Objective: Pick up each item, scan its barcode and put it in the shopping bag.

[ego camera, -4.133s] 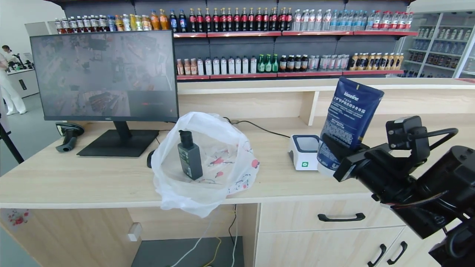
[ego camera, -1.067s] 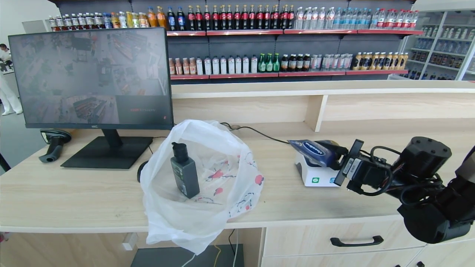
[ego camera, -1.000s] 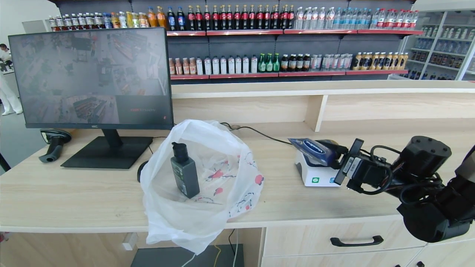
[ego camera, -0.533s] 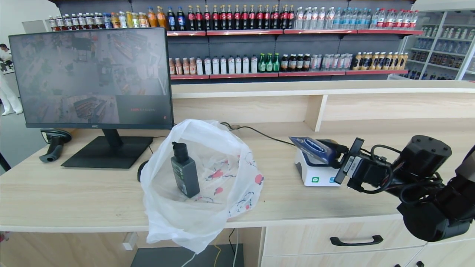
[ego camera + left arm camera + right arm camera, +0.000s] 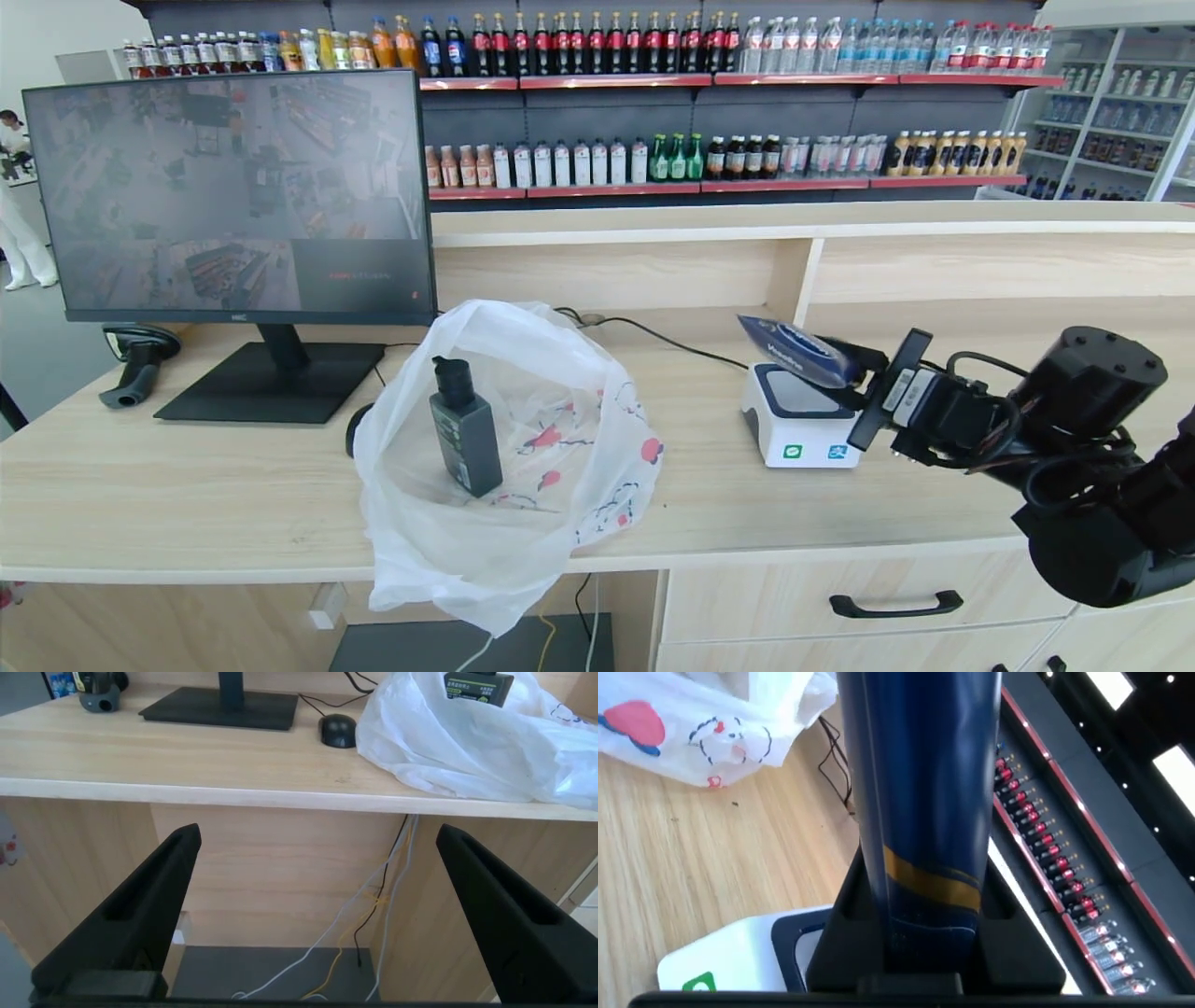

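My right gripper [image 5: 845, 366] is shut on a dark blue lotion tube [image 5: 794, 350], held lying flat just above the white barcode scanner [image 5: 798, 431] on the counter. In the right wrist view the tube [image 5: 920, 784] stands between the fingers with the scanner [image 5: 738, 957] below it. The white shopping bag [image 5: 509, 448] sits open at the counter's middle with a dark pump bottle [image 5: 464, 431] upright inside. My left gripper [image 5: 318, 915] hangs open below the counter's front edge, with the bag [image 5: 467, 728] above it.
A monitor [image 5: 233, 201] on its stand is at the back left, with a handheld scanner [image 5: 135, 359] beside it and a black mouse [image 5: 355, 431] by the bag. A cable [image 5: 653, 333] runs along the counter. A raised ledge [image 5: 803, 224] backs the counter.
The right gripper has lowered the tube to a little above the scanner and tilted it. Four seconds ago the tube stood upright and the camera has shifted since.
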### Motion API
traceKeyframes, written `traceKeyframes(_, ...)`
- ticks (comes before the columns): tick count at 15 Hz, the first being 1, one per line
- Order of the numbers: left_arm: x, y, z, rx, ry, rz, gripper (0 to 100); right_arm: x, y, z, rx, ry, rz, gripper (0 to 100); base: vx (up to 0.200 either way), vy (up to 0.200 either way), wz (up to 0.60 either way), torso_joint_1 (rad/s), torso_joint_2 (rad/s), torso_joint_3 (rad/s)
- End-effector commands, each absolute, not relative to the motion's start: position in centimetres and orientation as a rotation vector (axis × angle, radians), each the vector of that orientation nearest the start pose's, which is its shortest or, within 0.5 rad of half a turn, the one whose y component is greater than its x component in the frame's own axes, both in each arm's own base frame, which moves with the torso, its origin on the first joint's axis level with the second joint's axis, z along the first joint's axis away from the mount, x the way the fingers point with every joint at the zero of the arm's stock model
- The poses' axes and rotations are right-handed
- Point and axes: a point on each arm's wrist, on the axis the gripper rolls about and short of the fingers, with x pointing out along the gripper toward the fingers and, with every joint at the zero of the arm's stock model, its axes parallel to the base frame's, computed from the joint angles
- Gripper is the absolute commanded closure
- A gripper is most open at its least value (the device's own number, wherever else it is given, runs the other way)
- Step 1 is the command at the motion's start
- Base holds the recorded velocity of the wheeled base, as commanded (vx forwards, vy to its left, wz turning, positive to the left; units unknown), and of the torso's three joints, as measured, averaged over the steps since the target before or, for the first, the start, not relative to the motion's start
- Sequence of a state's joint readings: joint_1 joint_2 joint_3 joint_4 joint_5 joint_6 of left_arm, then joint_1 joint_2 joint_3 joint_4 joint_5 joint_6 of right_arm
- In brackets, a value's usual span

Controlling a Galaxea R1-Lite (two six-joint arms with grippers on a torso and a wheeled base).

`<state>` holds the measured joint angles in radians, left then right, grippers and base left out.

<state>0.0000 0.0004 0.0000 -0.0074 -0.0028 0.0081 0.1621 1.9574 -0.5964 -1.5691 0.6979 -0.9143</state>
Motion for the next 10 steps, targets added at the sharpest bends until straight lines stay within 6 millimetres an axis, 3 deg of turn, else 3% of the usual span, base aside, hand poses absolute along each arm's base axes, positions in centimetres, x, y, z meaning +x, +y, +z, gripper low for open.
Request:
traceKeyframes(1,-2.3,0.0,7.6,0.008,-0.008,-0.003,0,29.7,7.7,16.8,-0.854,-0.640,0.684,100,0.000,0.000,0.00,0.000,0.00,0.000)
traceKeyframes(6,-2.3,0.0,7.6,0.008,-0.005,-0.002,0,24.6,11.7,19.1,-0.553,-0.559,0.598,100,0.000,0.000,0.00,0.000,0.00,0.000)
traceKeyframes(10,-2.3,0.0,7.6,0.008,-0.005,-0.002,0,23.2,12.3,19.7,-0.342,-0.477,0.512,100,0.000,0.000,0.00,0.000,0.00,0.000)
